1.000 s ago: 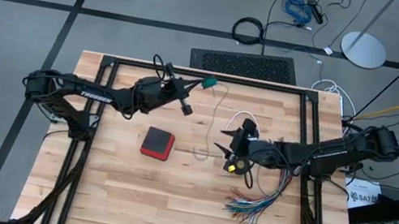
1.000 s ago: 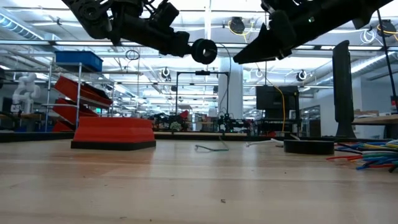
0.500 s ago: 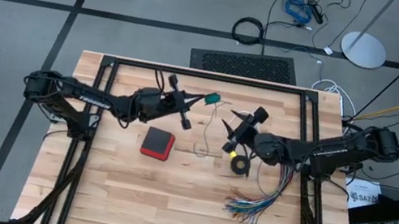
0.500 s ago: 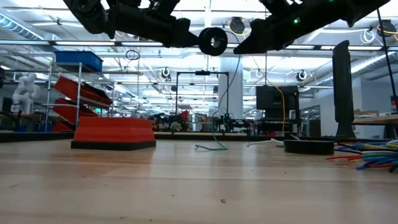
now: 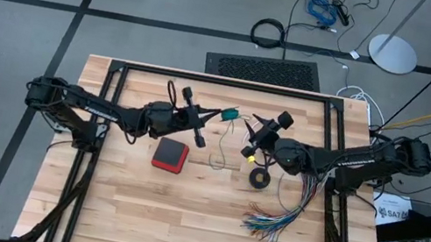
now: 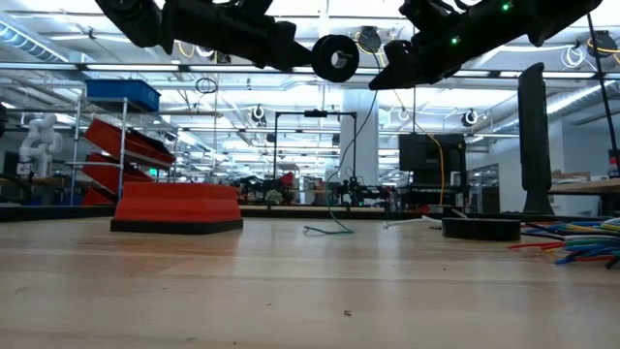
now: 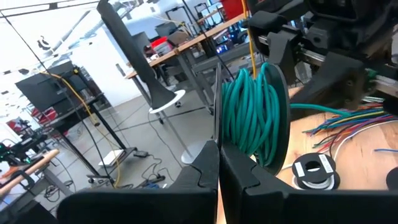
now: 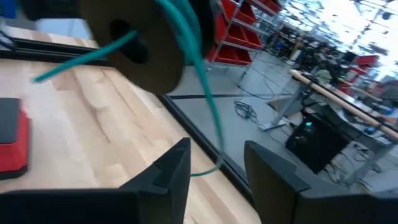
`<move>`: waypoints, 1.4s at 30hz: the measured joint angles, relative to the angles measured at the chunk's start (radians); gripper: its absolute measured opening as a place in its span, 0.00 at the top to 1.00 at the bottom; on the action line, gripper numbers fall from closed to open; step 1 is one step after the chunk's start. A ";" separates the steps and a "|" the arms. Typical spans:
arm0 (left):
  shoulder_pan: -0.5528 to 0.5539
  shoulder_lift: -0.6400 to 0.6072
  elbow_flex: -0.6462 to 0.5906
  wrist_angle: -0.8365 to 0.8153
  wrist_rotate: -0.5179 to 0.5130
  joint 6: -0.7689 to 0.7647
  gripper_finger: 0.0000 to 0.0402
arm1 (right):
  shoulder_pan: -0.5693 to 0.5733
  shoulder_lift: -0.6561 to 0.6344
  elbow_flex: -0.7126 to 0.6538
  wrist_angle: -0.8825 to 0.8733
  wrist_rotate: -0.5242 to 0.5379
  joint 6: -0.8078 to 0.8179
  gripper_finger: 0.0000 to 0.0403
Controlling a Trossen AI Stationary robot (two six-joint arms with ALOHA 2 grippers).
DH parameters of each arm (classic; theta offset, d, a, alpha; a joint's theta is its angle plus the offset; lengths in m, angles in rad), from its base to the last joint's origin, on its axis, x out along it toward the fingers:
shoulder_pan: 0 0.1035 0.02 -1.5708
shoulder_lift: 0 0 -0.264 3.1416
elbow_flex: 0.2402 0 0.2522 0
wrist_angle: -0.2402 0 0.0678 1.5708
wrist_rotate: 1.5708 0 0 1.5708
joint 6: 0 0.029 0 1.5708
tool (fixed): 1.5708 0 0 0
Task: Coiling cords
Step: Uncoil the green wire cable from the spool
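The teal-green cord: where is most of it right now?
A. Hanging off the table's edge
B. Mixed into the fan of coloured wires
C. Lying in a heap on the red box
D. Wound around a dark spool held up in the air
D: the left wrist view shows the teal-green cord wrapped in many turns on a dark spool, which the left pincer holds above the table.

box [image 5: 169,155] left on table [image 5: 180,222], ring [image 5: 259,178] at centre, wire bundle [image 5: 283,218] to its right

Wooden bench [image 5: 137,214] carries a red, black-edged block [image 5: 169,155] near centre, a small black tape-like ring [image 5: 259,178] at its 3 o'clock, and a fanned bundle of multicoloured wires [image 5: 281,215] at the ring's 5 o'clock; black mat [image 5: 263,69] on the floor at 12 o'clock.
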 joint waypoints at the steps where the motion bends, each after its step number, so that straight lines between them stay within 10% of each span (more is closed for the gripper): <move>1: -0.002 0.000 0.000 0.000 -0.001 0.000 1.00 | -0.002 0.000 0.000 0.000 0.003 -0.005 0.69; 17: -0.005 0.000 0.000 -0.019 -0.033 -0.010 1.00 | -0.021 0.000 0.000 0.045 -0.084 -0.026 0.98; 42: 0.058 0.000 0.006 0.082 -0.049 -0.160 1.00 | -0.017 0.186 0.069 0.127 -0.452 0.097 1.00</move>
